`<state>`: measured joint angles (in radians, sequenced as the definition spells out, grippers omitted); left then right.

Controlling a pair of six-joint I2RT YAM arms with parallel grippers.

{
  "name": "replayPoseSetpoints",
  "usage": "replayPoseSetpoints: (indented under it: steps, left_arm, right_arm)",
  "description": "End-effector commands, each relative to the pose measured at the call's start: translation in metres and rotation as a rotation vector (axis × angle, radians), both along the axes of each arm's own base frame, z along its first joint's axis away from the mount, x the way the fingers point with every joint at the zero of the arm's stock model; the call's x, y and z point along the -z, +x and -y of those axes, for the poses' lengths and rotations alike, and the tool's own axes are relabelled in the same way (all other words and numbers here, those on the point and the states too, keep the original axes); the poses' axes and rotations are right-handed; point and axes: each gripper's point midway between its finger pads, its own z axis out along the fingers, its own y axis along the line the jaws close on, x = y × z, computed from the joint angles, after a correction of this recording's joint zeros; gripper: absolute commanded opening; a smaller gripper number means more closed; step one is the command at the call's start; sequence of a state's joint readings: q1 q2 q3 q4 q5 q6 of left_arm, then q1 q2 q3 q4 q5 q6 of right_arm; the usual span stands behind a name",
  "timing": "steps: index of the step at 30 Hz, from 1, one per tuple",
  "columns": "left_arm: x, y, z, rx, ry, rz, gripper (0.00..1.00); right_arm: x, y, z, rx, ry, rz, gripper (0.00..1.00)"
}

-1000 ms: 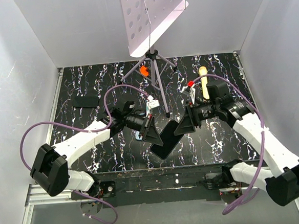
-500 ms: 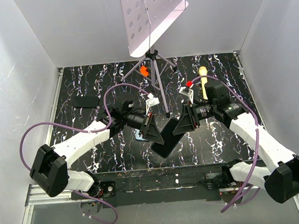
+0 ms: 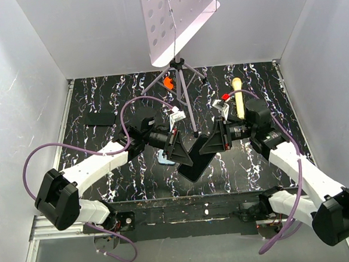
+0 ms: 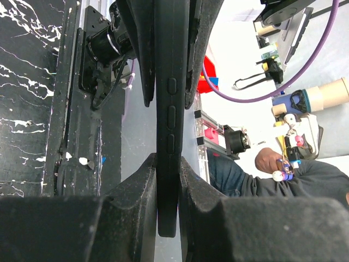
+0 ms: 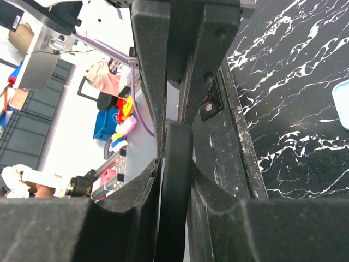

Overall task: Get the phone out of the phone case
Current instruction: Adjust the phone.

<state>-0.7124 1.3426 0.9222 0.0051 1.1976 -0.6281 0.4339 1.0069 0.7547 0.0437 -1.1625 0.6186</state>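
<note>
The phone (image 3: 196,163) is a dark slab held tilted above the table between both grippers. My left gripper (image 3: 185,156) is shut on its left end and my right gripper (image 3: 207,145) is closing on its right end. In the left wrist view the phone (image 4: 168,109) runs edge-on with its side buttons showing, clamped in my gripper (image 4: 168,180). In the right wrist view its edge (image 5: 175,180) sits in my gripper (image 5: 174,174). The light blue phone case (image 3: 164,158) lies on the table under the left gripper, partly hidden; its corner shows in the right wrist view (image 5: 342,103).
A tripod (image 3: 180,76) carrying a white perforated board stands at the back centre, with an orange item (image 3: 168,82) at its foot. A wooden-handled tool (image 3: 238,96) lies at the back right. A flat black item (image 3: 99,118) lies at the left. White walls enclose the table.
The left gripper kept its hold on the phone and the right gripper closed further around it. The right wrist swung in and back, the phone shifted slightly right, and more of the blue case now shows beneath the left gripper.
</note>
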Motion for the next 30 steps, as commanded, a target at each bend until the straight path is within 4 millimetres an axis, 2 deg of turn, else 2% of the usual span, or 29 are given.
replayPoseSetpoints:
  steps: [1,3,6,7,8,10,12,14,17,21,23,26,30]
  left_arm:
    - [-0.023,-0.009,-0.006,0.042,-0.074,0.064,0.00]
    - [-0.023,-0.009,-0.006,0.039,-0.073,0.063,0.00]
    - [-0.024,-0.010,-0.006,0.030,-0.074,0.063,0.00]
    - [-0.026,-0.009,-0.006,0.019,-0.074,0.064,0.00]
    - [-0.026,-0.007,-0.006,-0.001,-0.067,0.059,0.01]
    - [-0.026,0.003,-0.006,-0.093,-0.047,0.067,0.27]
    - [-0.025,0.015,-0.010,-0.225,-0.042,0.079,0.46]
    - [-0.027,0.020,-0.019,-0.328,-0.055,0.077,0.54]
    - [-0.032,0.020,-0.031,-0.412,-0.076,0.065,0.54]
    - [-0.032,0.020,-0.044,-0.492,-0.045,0.041,0.47]
    - [-0.039,0.018,-0.047,-0.510,-0.088,0.057,0.46]
    - [-0.046,0.013,-0.046,-0.477,-0.122,0.062,0.49]
    - [-0.040,0.011,-0.041,-0.410,-0.085,0.048,0.51]
  right_arm:
    - [-0.018,0.005,-0.006,-0.030,0.057,0.030,0.31]
    - [-0.020,0.005,-0.006,-0.039,0.066,0.021,0.29]
    - [-0.017,0.005,-0.007,-0.047,0.066,0.019,0.07]
    - [-0.015,0.005,-0.006,-0.046,0.064,0.022,0.01]
    - [-0.014,0.005,-0.006,-0.039,0.065,0.032,0.01]
    - [-0.014,0.009,-0.005,0.030,0.062,0.040,0.01]
    - [-0.016,0.019,-0.003,0.130,0.059,0.020,0.01]
    - [-0.024,0.023,0.001,0.190,0.073,-0.017,0.01]
    - [-0.035,0.024,0.008,0.233,0.098,-0.054,0.01]
    - [-0.049,0.018,0.012,0.214,0.111,-0.053,0.01]
    - [-0.052,0.017,0.013,0.203,0.106,-0.048,0.01]
    - [-0.057,0.017,0.013,0.194,0.108,-0.043,0.01]
    - [-0.066,0.016,0.012,0.176,0.131,-0.033,0.01]
